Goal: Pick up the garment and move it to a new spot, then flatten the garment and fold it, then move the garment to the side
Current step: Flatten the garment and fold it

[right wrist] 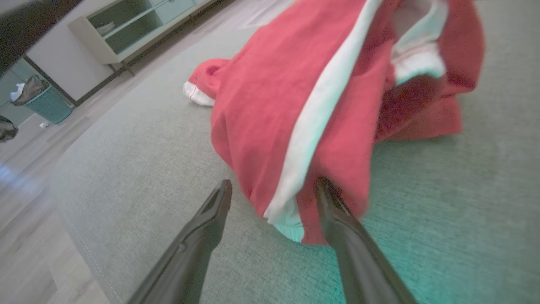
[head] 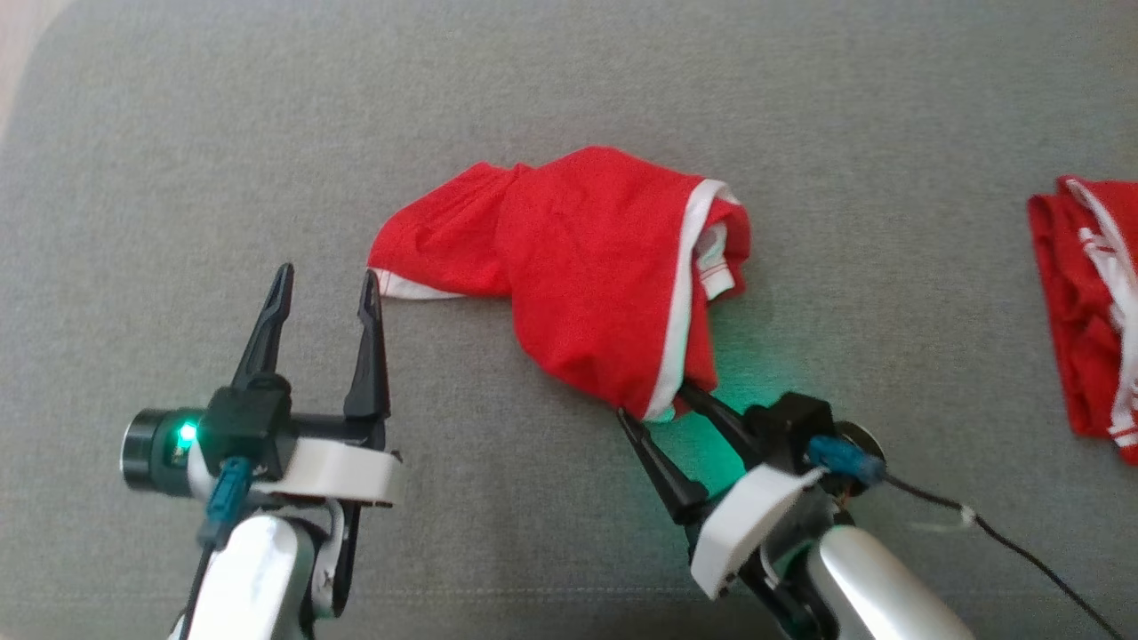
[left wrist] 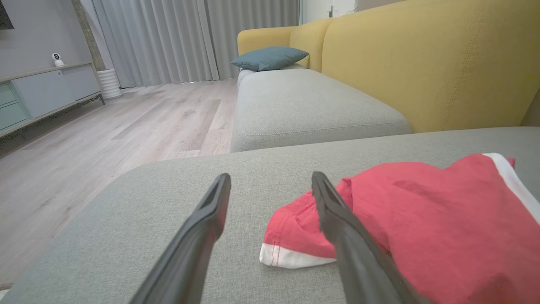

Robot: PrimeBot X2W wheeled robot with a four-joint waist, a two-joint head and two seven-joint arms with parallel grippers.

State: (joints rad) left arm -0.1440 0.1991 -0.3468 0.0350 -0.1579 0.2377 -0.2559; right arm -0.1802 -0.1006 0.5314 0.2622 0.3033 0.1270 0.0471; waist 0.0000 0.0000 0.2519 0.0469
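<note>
The garment (head: 587, 276) is red with white trim and lies crumpled in the middle of the grey cushion. My left gripper (head: 324, 284) stands open just left of the garment's white-hemmed corner (left wrist: 291, 257), its right finger (left wrist: 337, 219) beside that hem. My right gripper (head: 653, 400) is open at the garment's near lower tip. The white-striped tip (right wrist: 287, 211) lies between its fingers, and the right finger (right wrist: 333, 202) touches the cloth.
A second red and white garment (head: 1085, 311) lies at the right edge of the cushion. A black cable (head: 1022, 542) trails from my right wrist. The yellow sofa back (left wrist: 422, 63), a teal pillow (left wrist: 270, 57) and wooden floor (left wrist: 105, 139) surround the cushion.
</note>
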